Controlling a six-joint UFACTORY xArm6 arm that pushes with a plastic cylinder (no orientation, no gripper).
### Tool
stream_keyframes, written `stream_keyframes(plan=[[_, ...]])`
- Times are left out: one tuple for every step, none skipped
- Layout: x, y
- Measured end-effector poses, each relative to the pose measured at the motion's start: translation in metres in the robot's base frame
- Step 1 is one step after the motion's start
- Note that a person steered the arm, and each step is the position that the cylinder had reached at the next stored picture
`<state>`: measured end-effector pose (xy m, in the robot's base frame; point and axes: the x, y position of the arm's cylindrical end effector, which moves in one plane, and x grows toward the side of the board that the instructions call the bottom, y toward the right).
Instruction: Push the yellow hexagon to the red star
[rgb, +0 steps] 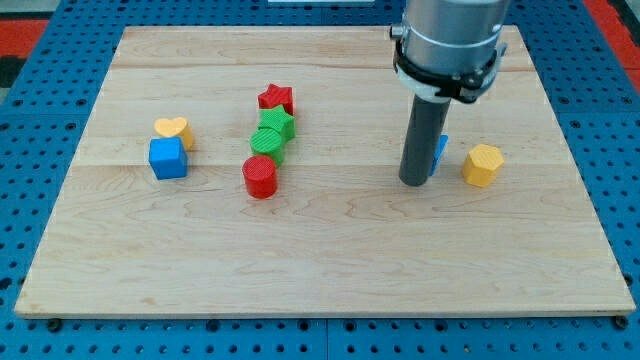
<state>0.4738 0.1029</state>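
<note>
The yellow hexagon (482, 165) sits on the wooden board at the view's right. The red star (276, 98) lies left of centre, at the top of a short column of blocks. My tip (415, 183) rests on the board just left of the yellow hexagon, with a small gap between them. A blue block (440, 152) is mostly hidden behind the rod, between it and the hexagon; its shape cannot be made out.
Below the red star lie a green star (276, 124), a green round block (266, 143) and a red cylinder (260, 177). A yellow heart (173, 129) and a blue cube (167, 158) sit at the view's left. The board's right edge (590, 190) is close to the hexagon.
</note>
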Motion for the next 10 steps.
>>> stream_keyframes(plan=[[0.001,0.044],[0.001,0.101],[0.001,0.127],[-0.01,0.097],[-0.033,0.092],[-0.055,0.091],[-0.082,0.062],[-0.109,0.057],[-0.124,0.04],[-0.125,0.001]])
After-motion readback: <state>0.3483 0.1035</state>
